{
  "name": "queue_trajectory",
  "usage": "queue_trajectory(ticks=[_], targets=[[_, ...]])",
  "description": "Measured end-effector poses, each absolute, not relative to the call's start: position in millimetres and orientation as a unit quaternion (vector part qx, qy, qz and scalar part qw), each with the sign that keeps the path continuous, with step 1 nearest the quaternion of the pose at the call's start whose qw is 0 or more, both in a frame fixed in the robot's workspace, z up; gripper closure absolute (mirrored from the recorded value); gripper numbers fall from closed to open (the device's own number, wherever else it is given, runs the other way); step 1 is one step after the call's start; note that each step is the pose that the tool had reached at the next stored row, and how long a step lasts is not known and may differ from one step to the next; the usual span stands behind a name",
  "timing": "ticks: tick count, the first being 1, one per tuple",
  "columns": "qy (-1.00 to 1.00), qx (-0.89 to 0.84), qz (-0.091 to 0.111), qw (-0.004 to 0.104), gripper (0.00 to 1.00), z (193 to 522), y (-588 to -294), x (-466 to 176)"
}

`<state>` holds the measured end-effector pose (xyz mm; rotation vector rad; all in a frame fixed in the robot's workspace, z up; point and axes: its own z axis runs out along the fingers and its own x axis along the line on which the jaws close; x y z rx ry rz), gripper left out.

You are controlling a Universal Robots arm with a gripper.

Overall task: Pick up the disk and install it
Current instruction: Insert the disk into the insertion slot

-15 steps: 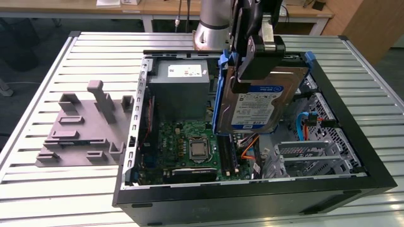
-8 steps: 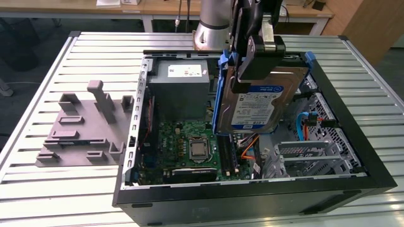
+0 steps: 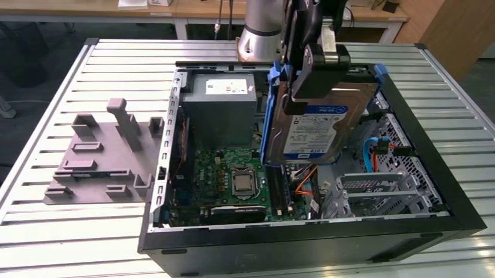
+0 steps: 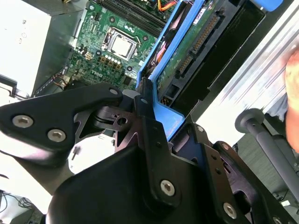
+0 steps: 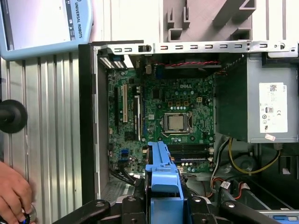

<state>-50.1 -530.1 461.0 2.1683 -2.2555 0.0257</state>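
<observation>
The arm (image 3: 259, 29) descends from above the far side of the open computer case (image 3: 309, 246), with the gripper (image 3: 298, 101) pointing downward and its fingers clamped on the upper edge of the disk (image 3: 319, 136). The disk hangs nearly upright and slightly tilted, label face outward, over the case interior, just beside the motherboard (image 3: 232, 174). A person's hand (image 5: 14, 193) rests on the table (image 5: 51, 116) in the first wrist view.

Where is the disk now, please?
In the exterior view the disk hangs in the gripper, raised over the open computer case, to the exterior view's right of the grey power supply.
</observation>
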Motion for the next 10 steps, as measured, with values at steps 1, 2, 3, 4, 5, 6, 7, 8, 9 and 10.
queue_trajectory(ticks=[1, 2, 3, 4, 5, 6, 7, 8, 9, 10], targets=[[-0.721, 0.693, 0.008, 0.006, 0.64, 461.0, -531.4, -50.0], [-0.721, 0.693, 0.008, 0.006, 0.64, 460.9, -533.4, -50.1], [-0.721, 0.693, 0.008, 0.006, 0.64, 460.8, -535.9, -50.2], [-0.721, 0.693, 0.008, 0.006, 0.64, 460.7, -538.4, -50.1], [-0.721, 0.693, 0.009, 0.006, 0.64, 460.7, -540.7, -50.1], [-0.721, 0.693, 0.009, 0.006, 0.64, 460.6, -542.7, -50.1], [-0.721, 0.693, 0.009, 0.006, 0.64, 460.5, -544.3, -50.0], [-0.721, 0.693, 0.009, 0.006, 0.64, 460.3, -545.3, -49.6], [-0.721, 0.693, 0.009, 0.006, 0.64, 460.3, -545.9, -48.6], [-0.721, 0.693, 0.009, 0.006, 0.64, 460.1, -546.2, -47.2]])
